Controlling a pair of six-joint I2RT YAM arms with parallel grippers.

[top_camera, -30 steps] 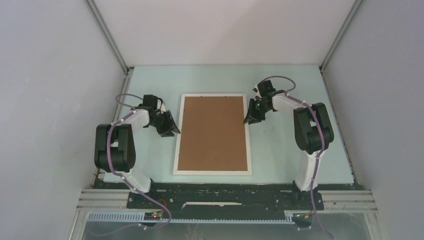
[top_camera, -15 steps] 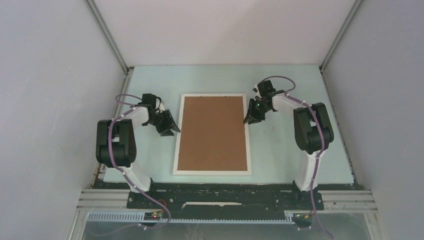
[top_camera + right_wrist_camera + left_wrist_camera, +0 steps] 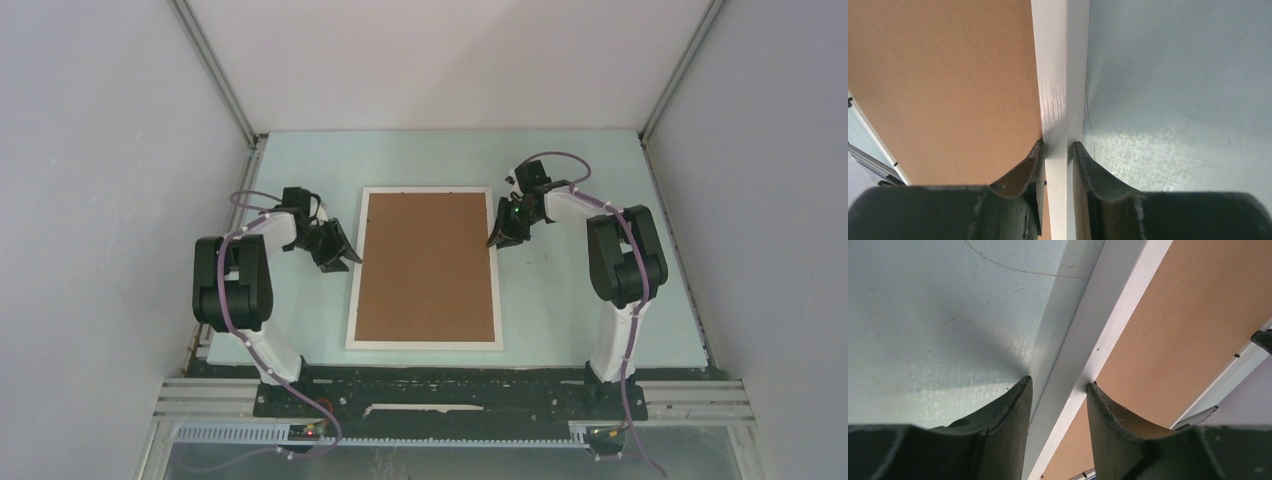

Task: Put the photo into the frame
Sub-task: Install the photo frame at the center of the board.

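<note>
Top view, frame: the frame [image 3: 425,343] lies flat, back up, in the middle of the bench [image 3: 560,300], long sides running near to far; a brown board [image 3: 425,265] fills it.
Top view, left jaws: at the frame's left side, in its far half.
Top view, right jaws: at the frame's right side, in its far half.
Left wrist, jaws: apart, astride the left side of the frame [image 3: 1098,325], not pinching it; one tip is on the bench [image 3: 923,315] side, the other on the board [image 3: 1173,330] side.
Right wrist, jaws: clamped on the right side of the frame [image 3: 1058,75], between the board [image 3: 948,75] and the bench [image 3: 1173,75].
</note>
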